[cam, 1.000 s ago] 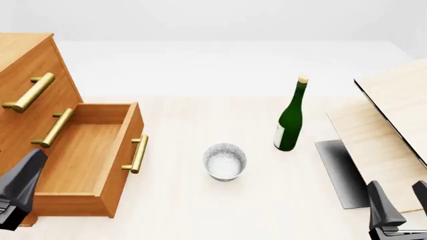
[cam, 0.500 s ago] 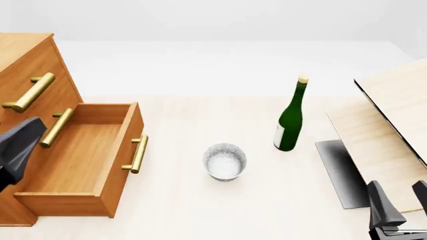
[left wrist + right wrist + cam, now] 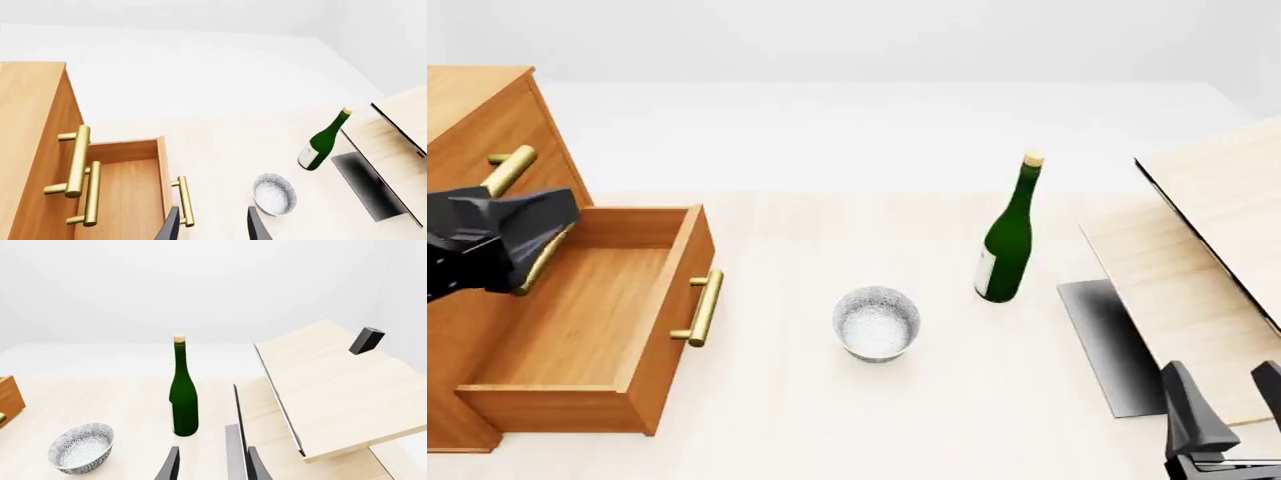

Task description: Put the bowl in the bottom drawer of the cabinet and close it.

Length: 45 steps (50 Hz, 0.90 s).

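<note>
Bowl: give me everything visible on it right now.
The bowl is small, round and white-grey with a speckled, glittery finish; the right wrist view shows a dark speckle pattern on its outer wall. It stands upright and looks empty on the pale table, apart from everything else: the open bottom drawer is to its left, the green bottle to its right and farther back. Neither gripper touches it.

Front view: left gripper (image 3: 521,235) covers part of the middle drawer handle (image 3: 545,262); cabinet (image 3: 481,110) cut off at 9 o'clock; right gripper (image 3: 1228,420) cropped at 5 o'clock.
</note>
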Available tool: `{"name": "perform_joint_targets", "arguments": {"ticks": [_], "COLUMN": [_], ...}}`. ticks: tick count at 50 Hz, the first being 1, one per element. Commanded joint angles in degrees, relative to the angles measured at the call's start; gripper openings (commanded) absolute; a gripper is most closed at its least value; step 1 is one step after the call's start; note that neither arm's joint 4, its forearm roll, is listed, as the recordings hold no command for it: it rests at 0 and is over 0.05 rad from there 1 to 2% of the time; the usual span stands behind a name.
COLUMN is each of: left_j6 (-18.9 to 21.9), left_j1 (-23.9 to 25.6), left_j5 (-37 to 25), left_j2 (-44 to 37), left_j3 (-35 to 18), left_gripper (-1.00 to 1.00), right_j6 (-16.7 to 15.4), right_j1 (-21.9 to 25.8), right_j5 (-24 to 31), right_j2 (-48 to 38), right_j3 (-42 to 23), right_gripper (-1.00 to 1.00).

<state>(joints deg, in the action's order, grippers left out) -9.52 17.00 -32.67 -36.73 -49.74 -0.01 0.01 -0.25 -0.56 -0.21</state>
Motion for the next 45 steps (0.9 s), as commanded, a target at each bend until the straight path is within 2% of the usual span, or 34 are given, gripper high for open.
{"name": "perform_joint_targets", "arguments": {"ticks": [1,2,5,14,30,45], "left_j6": [-4.8,-5.7,-5.7,-6.2,-6.4,-7.1], "left_j1": [-3.2,-3.8,-3.5,-7.6,-12.8,-13.4], "left_j5": [-4.1,-4.0,-4.1,-3.5,1.4,6.3], "left_j2": [-4.6,-4.9,-4.5,-6.3,-11.5,-16.5], "left_j3": [0.9,1.8,2.7,3.6,6.1,9.1], "left_gripper": [1.00,1.00,1.00,1.00,1.00,1.00], "right_j6": [0.0,0.0,0.0,0.0,0.0,0.0], "right_j1": [0.0,0.0,0.0,0.0,0.0,0.0], "right_j5": [0.0,0.0,0.0,0.0,0.0,0.0], "right_j2": [0.0,0.0,0.0,0.0,0.0,0.0], "right_j3": [0.0,0.0,0.0,0.0,0.0,0.0], "right_gripper": [1.00,1.00,1.00,1.00,1.00,1.00]}}
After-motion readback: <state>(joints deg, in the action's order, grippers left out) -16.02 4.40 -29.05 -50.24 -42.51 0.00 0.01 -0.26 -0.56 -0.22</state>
